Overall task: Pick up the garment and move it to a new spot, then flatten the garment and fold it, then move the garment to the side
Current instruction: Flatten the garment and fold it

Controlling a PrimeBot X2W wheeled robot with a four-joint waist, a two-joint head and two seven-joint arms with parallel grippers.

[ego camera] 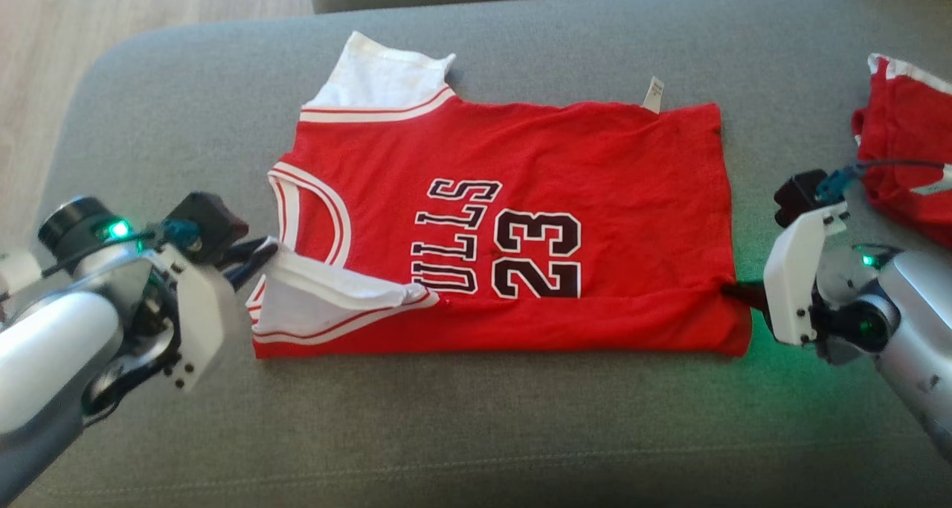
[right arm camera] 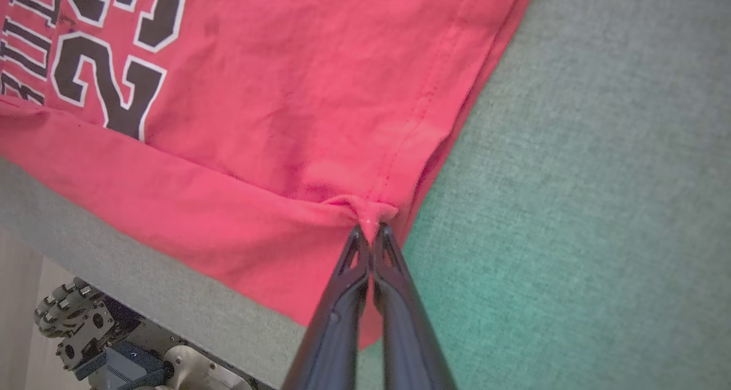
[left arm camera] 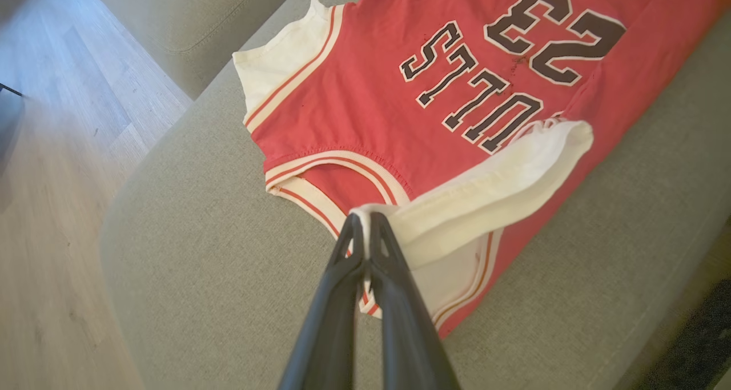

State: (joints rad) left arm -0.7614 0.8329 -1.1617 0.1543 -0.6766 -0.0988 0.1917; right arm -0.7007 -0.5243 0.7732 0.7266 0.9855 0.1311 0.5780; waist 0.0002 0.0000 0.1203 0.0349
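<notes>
Red jersey garment [ego camera: 520, 218] with white sleeves, striped trim and the black number 23 on its chest lies spread across the middle of the grey woven-fabric sofa cushion [ego camera: 446, 433]. Its neckline points toward the cushion's left edge and its hem toward the right edge. The far white sleeve lies flat, pointing at the cushion's back edge, and a small white label [ego camera: 654, 94] sticks out from the far side seam. Along the side nearest the cushion's front edge, a strip of red cloth is turned up over the body (it covers the bottom of the lettering).

The left end effector [ego camera: 264, 259] has its two dark fingers pressed together on the rim of the near white sleeve [left arm camera: 485, 184]. That sleeve is lifted and folded over onto the chest. The right end effector [ego camera: 732, 291] is likewise pinched tight, gripping a small pucker of red cloth at the hem corner [right arm camera: 371, 210] nearest the front edge.

A second crumpled red-and-white garment [ego camera: 904, 143] lies at the cushion's right edge, well apart from the jersey. Pale wooden floor [ego camera: 44, 62] shows beyond the cushion's left edge.
</notes>
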